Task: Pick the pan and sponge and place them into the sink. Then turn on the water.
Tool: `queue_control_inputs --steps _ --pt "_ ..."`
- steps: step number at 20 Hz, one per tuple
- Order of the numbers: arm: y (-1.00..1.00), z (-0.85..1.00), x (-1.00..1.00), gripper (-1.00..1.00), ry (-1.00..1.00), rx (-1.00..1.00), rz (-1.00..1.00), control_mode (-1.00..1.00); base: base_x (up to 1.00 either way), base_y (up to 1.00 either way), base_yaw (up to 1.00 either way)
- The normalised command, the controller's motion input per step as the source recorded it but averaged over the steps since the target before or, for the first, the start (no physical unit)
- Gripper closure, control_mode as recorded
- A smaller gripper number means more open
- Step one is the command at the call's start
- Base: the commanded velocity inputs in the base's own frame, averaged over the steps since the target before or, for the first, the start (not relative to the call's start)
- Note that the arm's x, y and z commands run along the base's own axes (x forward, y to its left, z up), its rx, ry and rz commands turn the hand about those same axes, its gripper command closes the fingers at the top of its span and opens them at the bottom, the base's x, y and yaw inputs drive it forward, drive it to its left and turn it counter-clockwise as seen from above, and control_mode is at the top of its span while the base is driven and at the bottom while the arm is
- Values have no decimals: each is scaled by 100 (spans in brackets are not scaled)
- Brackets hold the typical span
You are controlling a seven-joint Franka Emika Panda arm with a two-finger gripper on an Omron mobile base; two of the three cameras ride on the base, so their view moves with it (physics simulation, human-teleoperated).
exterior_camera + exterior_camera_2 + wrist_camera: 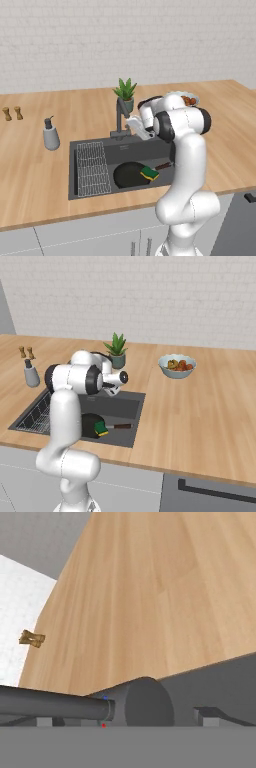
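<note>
The black pan (131, 175) lies in the dark grey sink (90, 148), its wooden handle (163, 165) pointing right. The green and yellow sponge (149, 173) rests on the pan's right side. In the right base view the pan (91, 425) is partly hidden behind my arm, with the sponge (102, 429) on it. My gripper (130, 120) is up against the faucet (120, 116) behind the basin. In the hand view the gripper (126, 718) is open, its fingertips (207, 714) far apart, and the faucet's dark cylinder (60, 706) lies between them.
A wire grid rack (92, 167) fills the sink's left side. A grey soap dispenser (50, 134) and two small shakers (12, 113) stand on the counter to the left. A potted plant (125, 93) is behind the faucet, and a bowl of food (177, 365) to the right.
</note>
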Motion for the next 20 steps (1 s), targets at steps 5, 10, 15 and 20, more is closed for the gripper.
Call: queue_control_inputs --steps 5,10,15,20 --pt "18 -22 26 -100 0 0 0 -100 0 0 0" --pt "14 -14 28 -100 0 0 0 -100 0 0 0" --pt "0 -11 19 100 0 0 0 -100 0 0 0" --pt "0 0 5 100 2 0 0 -100 0 0 0"
